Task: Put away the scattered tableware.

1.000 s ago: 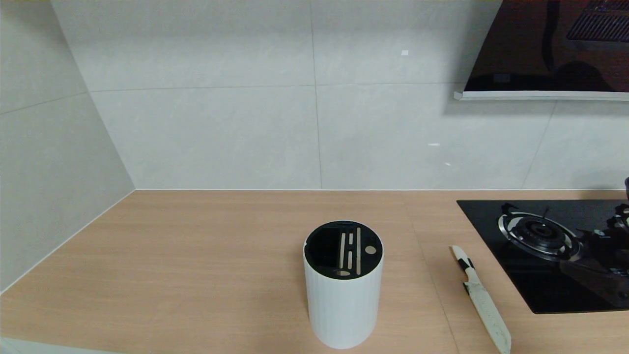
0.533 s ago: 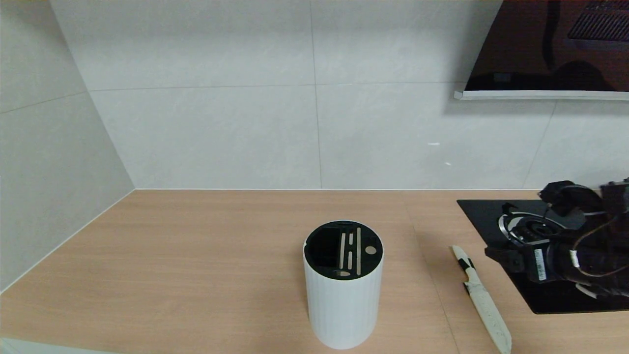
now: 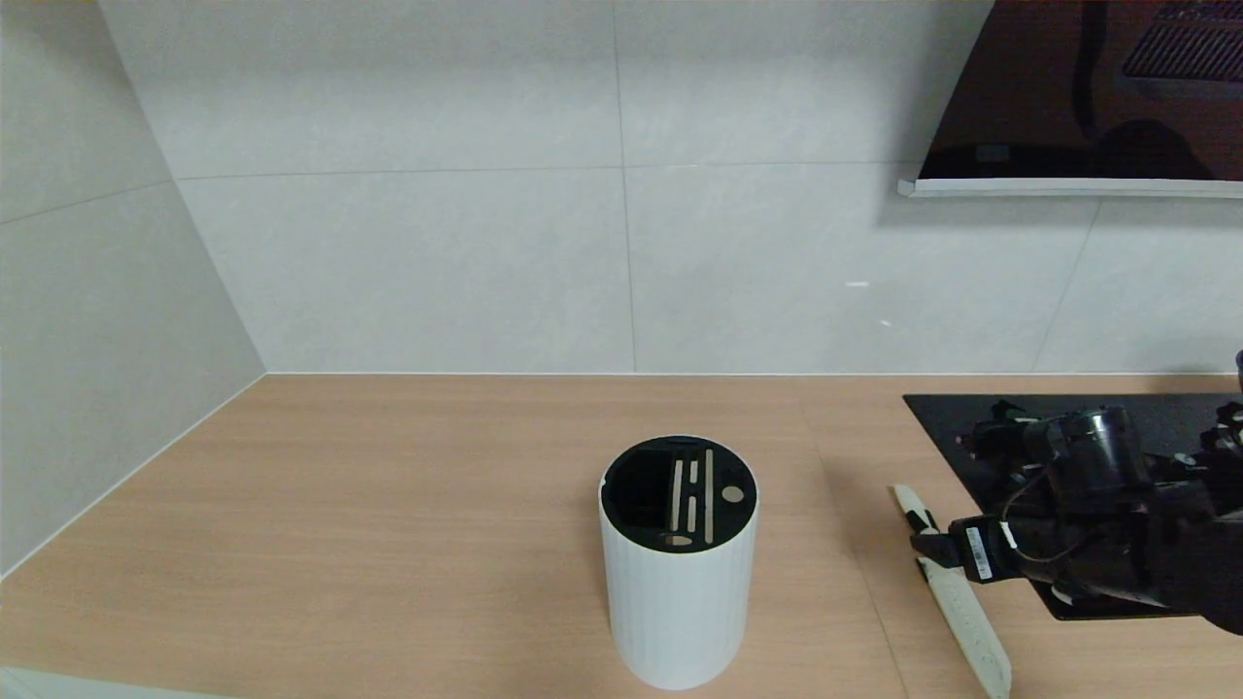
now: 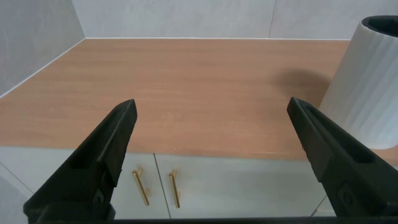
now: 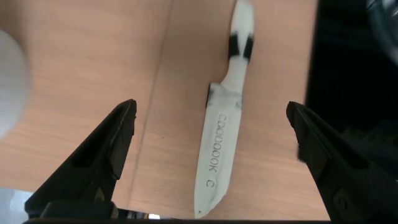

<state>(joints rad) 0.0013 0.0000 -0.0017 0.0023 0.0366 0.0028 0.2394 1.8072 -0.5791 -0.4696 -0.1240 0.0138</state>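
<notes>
Hovering just above the knife, the right pincer shows in the head view as a dark mass across the knife's handle end. Its fingers cannot be told apart here. The knife lies flat on the wood-grain desk, with the black glass gas hob on the pincer's far side. The knife holder, a white ribbed cylinder with a black slotted top, stands well off on its other side.

In the left wrist view, the left pincer is spread wide and empty. It is held off the desk's front edge, with pale cupboard doors and brass handles beneath. The holder is beyond one finger.

In the right wrist view, the right pincer's fingers stand wide apart and grip nothing. The knife is directly below, centred between them. Its blade is pale and speckled, and its slim white handle has black bands.

It looks stiff, thin and light, probably smooth and possibly brittle at the edge. Lying flush on a slick desk, it gives little to get under. The rounder handle near the bands seems the safest hold, closing across its width and leaving the blade free for a slot.
</notes>
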